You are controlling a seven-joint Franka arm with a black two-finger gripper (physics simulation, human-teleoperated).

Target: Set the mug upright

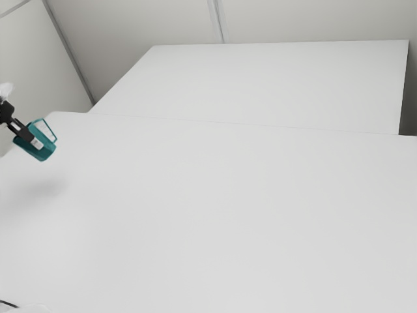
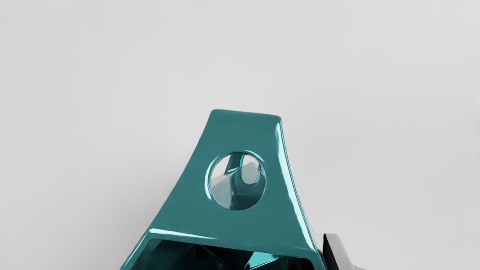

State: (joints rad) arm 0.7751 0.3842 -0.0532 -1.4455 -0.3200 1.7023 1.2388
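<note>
At the exterior view's left edge, the black gripper point(image 1: 32, 139) holds the teal mug point(image 1: 44, 152) in the air, with a soft shadow on the table below and apart from it. The mug is tilted, its angular handle point(image 1: 49, 129) pointing up and toward the exterior view's right. In the wrist view, the gripper point(image 2: 227, 258) has the mug point(image 2: 240, 228) between its fingers; one fingertip point(image 2: 339, 253) lies along the mug's side, the other is hidden by the mug. A round hole and part of a dark hollow show on the mug.
The broad white table point(image 1: 228, 215) extends under the mug and across the exterior view. Another white surface point(image 1: 273, 85) lies beyond its far edge, with pale walls point(image 1: 130, 26) behind. A dark cable-like piece point(image 1: 8, 304) is at the near left corner.
</note>
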